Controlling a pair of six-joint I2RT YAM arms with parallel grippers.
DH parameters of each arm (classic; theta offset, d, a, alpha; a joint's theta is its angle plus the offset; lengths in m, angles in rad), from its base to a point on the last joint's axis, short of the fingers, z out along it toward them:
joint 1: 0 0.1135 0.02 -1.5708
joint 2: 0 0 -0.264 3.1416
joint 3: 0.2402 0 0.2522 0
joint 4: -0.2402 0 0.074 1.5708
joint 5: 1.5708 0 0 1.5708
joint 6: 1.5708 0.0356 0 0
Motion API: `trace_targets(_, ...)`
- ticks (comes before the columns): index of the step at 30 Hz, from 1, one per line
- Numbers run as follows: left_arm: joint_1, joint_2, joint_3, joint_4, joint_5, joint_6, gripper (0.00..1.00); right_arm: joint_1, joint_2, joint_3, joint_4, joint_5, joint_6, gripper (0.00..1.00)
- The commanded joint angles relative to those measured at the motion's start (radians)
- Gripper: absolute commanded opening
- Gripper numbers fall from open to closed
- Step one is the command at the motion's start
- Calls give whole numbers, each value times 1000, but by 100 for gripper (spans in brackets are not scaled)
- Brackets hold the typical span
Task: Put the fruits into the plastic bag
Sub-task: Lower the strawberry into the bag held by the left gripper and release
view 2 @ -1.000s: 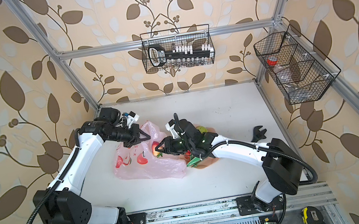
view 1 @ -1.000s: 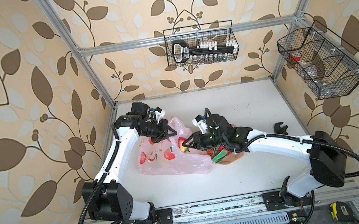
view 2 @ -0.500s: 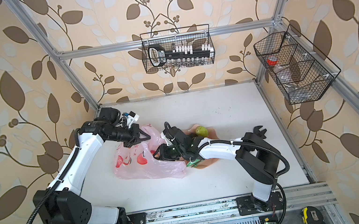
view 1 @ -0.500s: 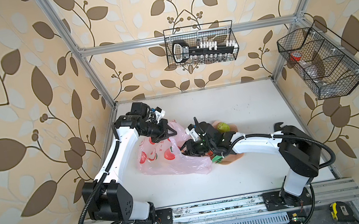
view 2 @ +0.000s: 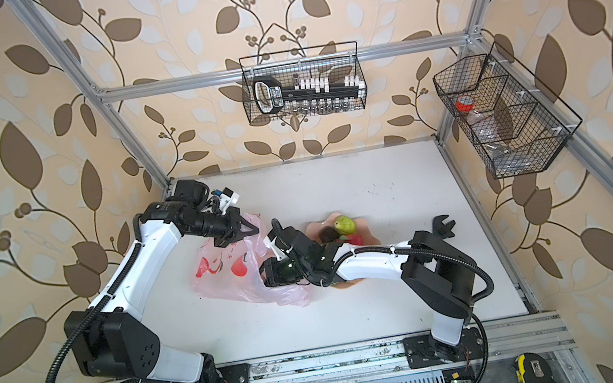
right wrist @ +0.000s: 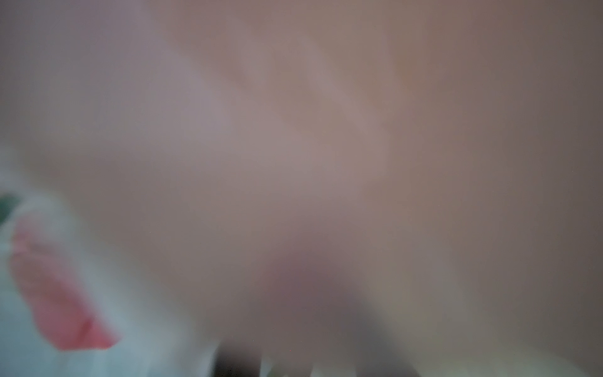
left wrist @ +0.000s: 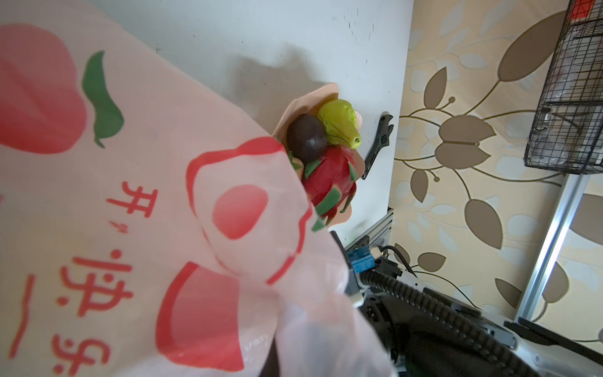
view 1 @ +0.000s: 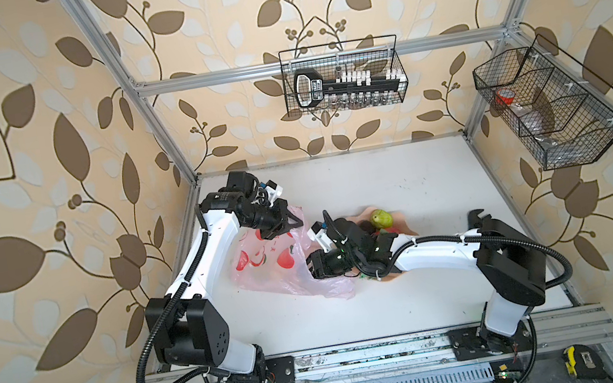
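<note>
Pink plastic bag (view 1: 267, 268): thin and translucent, printed with red apples and red lettering. It lies crumpled on the white tabletop (view 1: 378, 176), just left of the bowl in both top views, with its upper edge raised off the surface.
Left pincer (view 1: 295, 223): closed tight on the raised edge of the bag, holding that film up above the rest.
Right pincer (view 1: 315, 266): reaches across from the bowl side, its tip pushed into the bag's folds at the open end. Film covers the fingertips, so I cannot tell how wide it stands or whether it carries anything.
Right wrist view: almost all blur, with pinkish film close over the lens and a red printed patch at one side.
Bowl (left wrist: 311, 98): peach-coloured with a scalloped rim, on the tabletop beside the bag and partly under the right arm in both top views.
Green pear (view 1: 382, 218): in the bowl at its far side, touching the plum.
Dark plum (left wrist: 306, 137): in the bowl between the pear and the dragon fruit, touching both.
Dragon fruit (left wrist: 329, 176): red with green scales, in the bowl, partly hidden behind the bag's edge in the left wrist view.
Wrench (view 1: 475, 217): black, lying flat on the tabletop to the right of the bowl and apart from it.
</note>
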Motion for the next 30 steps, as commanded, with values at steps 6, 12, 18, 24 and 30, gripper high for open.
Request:
trace_targets(6,-4,-4,39,-12,-19,5,0,37,-55,0,-84,34,-36,16)
trace_targets(12,-4,-9,46,-17,-8,1,0,38,-27,2,-100,14,-15,16)
trace_targets(18,-4,-44,-3,-9,8,-2,0,2,25,2,-33,-9,25,18)
trace_targets(24,-8,-89,-54,-3,25,-8,0,-37,127,39,74,-51,96,18)
trace_targets(30,-17,-96,-77,4,32,-15,0,-50,235,158,96,-76,131,19)
